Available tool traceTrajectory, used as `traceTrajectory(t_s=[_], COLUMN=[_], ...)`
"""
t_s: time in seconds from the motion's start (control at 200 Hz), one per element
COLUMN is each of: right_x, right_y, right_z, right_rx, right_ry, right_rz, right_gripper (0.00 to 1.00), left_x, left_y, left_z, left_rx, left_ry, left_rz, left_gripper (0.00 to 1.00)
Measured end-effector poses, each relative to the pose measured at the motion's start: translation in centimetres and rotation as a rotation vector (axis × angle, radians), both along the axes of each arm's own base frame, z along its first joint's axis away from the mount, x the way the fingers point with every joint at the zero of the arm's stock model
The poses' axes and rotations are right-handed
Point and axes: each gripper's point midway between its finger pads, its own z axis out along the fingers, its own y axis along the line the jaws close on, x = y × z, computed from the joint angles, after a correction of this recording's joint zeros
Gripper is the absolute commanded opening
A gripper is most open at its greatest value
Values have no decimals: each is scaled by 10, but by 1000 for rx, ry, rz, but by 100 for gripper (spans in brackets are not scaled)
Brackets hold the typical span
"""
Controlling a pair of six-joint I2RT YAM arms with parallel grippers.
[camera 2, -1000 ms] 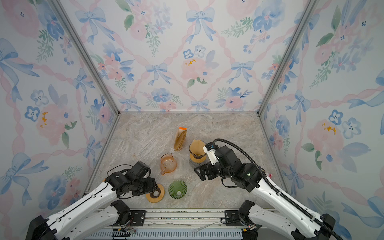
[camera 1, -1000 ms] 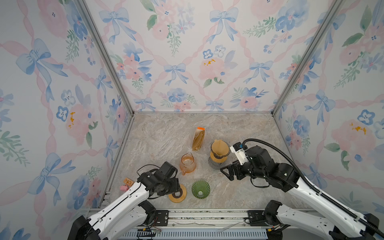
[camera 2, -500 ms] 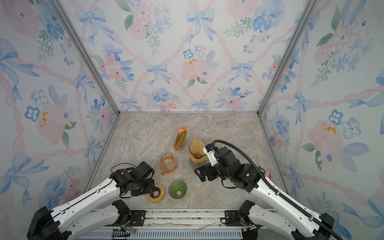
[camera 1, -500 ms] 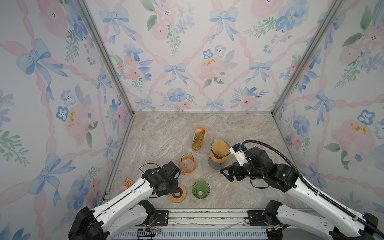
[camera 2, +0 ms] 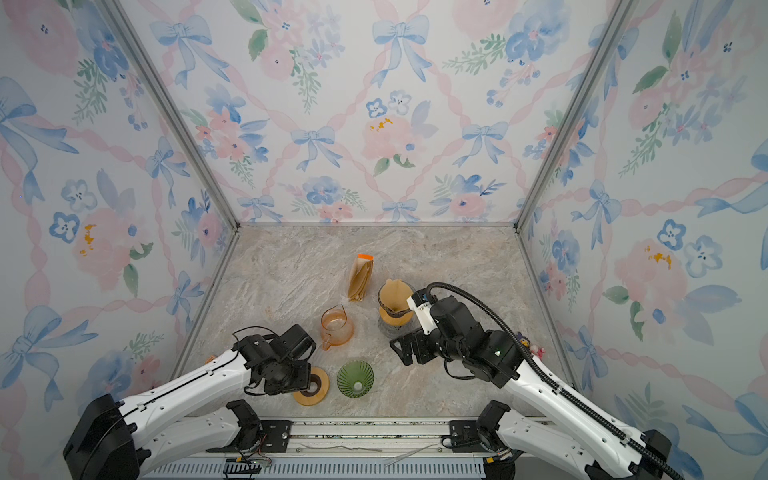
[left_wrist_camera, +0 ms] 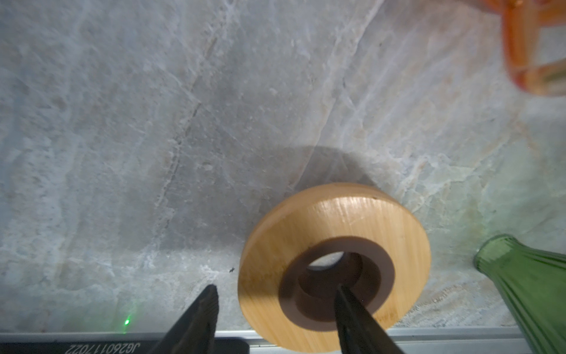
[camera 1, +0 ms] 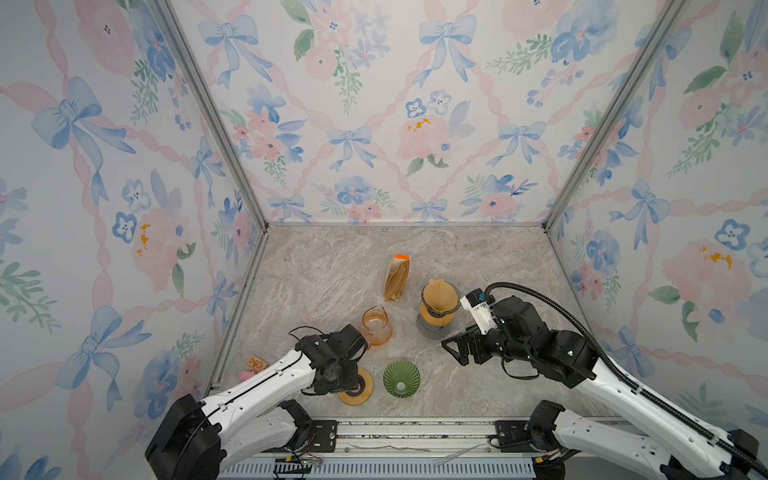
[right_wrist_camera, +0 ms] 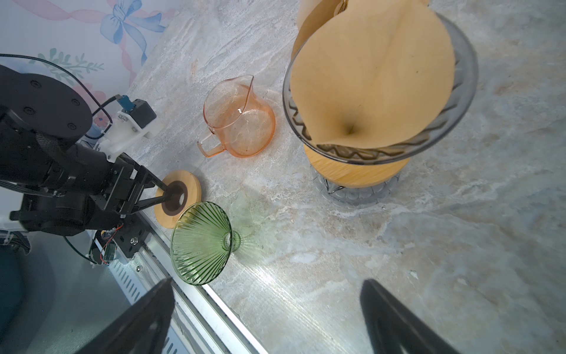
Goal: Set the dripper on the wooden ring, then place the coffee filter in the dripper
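One coffee filter (right_wrist_camera: 372, 79) already sits opened inside the dripper (right_wrist_camera: 367, 151), so the placing looks done; the right gripper (right_wrist_camera: 268, 281) hangs wide open and empty beside it, and the left gripper (left_wrist_camera: 275, 288), half open, straddles the wooden ring (left_wrist_camera: 352, 214) without clamping it

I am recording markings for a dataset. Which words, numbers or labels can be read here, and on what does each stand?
"JG260117022", seen upside down, on a black label at the front edge of the table.
Print on the white wrist-camera mount: too small to read.
Print on the small tan tag at the table's left edge: too small to read.
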Motion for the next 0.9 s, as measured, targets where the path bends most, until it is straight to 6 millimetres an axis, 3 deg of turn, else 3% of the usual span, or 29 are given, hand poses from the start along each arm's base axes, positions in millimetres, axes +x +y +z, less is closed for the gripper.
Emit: traceTrajectory(t_s=[0.445, 0.9], right_x=[3, 0], right_y=[5, 5], right_z=[-5, -10], right_rx=[-8, -17], right_ry=[11, 15], right_rz=[5, 12], right_gripper=[96, 96], left_x=[-3, 2], left_y=[3, -1], left_z=[-10, -13], left_rx=[49, 58], left_ry=[48, 52], left_rz=[-15, -20], left_gripper=[59, 49])
